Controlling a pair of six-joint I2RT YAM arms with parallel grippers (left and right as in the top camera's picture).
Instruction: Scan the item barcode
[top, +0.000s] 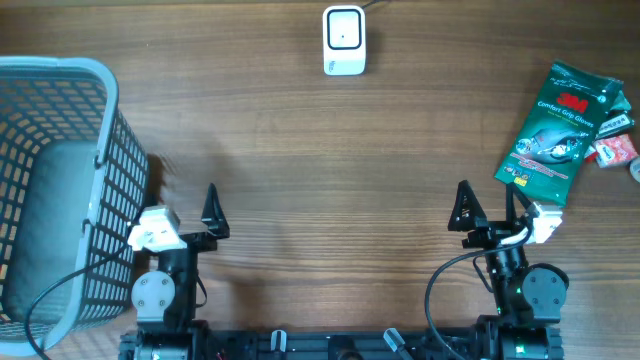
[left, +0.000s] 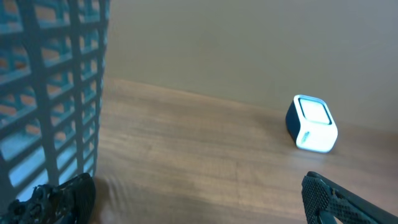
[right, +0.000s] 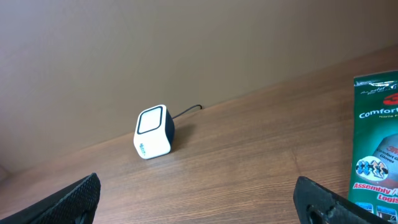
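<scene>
While both pincers stand wide open with nothing between their fingers, I read the layout for the pick. The glove packet (top: 558, 125), a green retail pack, lies flat at the right side of the table (top: 300, 150). It is just beyond and to the right of my right pincer (top: 488, 195), and its near edge comes close to that pincer's outer finger. Its long axis runs mostly near to far, with the far end leaning right. A smaller red packet (top: 612, 150) sits against its right edge, and another green pack seems to lie partly under its far end.

My left pincer (top: 183, 195) is well apart from the packet, across the table beside the grey basket (top: 60, 68), so I judge this reach belongs to the right arm. I cannot see a barcode on the upper face, so it may be on the underside.

The scanner (top: 344, 40), a small white box with a dark-framed window, stands at the far middle of the table, with its cable (right: 189, 110) trailing away behind it. From both wrist views its window tilts up towards the near side.

The table is smooth brown wood grain, bare between the arms and the scanner. Behind it rises a plain beige wall (right: 186, 50).
</scene>
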